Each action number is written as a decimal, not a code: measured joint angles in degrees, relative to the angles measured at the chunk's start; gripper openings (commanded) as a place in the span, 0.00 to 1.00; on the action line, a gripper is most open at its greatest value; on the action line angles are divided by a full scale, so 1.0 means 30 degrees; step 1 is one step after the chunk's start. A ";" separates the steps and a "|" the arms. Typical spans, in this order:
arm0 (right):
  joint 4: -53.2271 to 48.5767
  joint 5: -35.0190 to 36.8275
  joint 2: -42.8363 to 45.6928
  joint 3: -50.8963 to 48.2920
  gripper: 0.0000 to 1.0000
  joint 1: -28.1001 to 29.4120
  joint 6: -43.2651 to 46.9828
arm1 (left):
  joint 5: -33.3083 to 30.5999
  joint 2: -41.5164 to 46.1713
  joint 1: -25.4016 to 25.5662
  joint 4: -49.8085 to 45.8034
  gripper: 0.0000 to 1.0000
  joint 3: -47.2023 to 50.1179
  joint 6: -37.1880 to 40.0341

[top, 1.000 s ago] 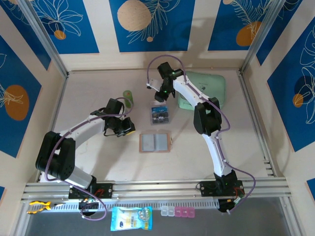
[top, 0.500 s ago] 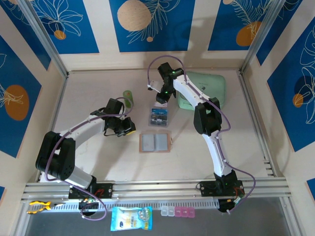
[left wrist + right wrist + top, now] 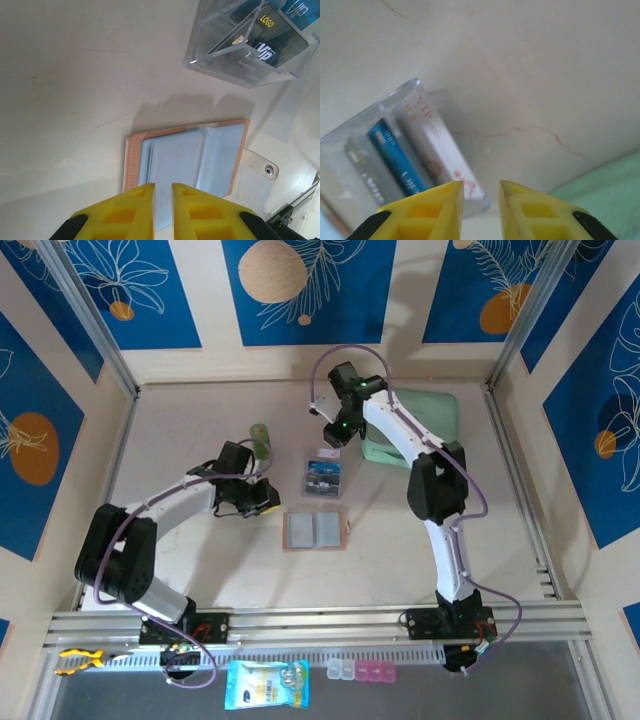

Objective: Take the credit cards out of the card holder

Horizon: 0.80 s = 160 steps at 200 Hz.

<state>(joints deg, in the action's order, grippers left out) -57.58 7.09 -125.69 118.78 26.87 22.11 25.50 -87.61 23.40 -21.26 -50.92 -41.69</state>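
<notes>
Mint-green pouch (image 3: 415, 425) at the table's (image 3: 180, 530) far side, small green cylinder (image 3: 260, 438) left of centre.
</notes>
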 measured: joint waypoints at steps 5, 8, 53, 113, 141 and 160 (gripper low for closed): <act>0.0175 0.0015 0.0568 -0.0678 0.27 0.0000 -0.0386 | 0.0007 -0.0029 0.0058 0.0117 0.16 0.0073 -0.0036; 0.0248 0.0015 0.0882 -0.1056 0.27 0.0000 -0.0568 | 0.0007 -0.0036 0.0080 0.0197 0.16 0.0109 -0.0066; 0.1894 0.0182 0.3665 -0.6484 0.28 -0.0182 -0.2849 | 0.0022 -0.0109 0.0393 0.1035 0.16 0.0947 -0.0240; 0.3570 0.0503 0.3373 -0.8247 0.29 -0.0597 -0.3767 | 0.0015 -0.0109 0.0393 0.1341 0.16 0.1479 -0.0437; 0.4306 0.0408 0.3038 -0.8240 0.29 -0.0685 -0.3905 | 0.0015 -0.0109 0.0393 0.1377 0.16 0.1530 -0.0437; 0.4597 0.0219 0.2550 -0.8211 0.29 -0.0714 -0.3920 | 0.0007 -0.0102 0.0393 0.1377 0.16 0.1530 -0.0430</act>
<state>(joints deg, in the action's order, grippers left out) -43.79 7.75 -118.04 94.15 24.73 10.35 25.52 -87.92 24.58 -17.12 -46.33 -42.98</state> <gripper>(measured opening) 0.287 0.163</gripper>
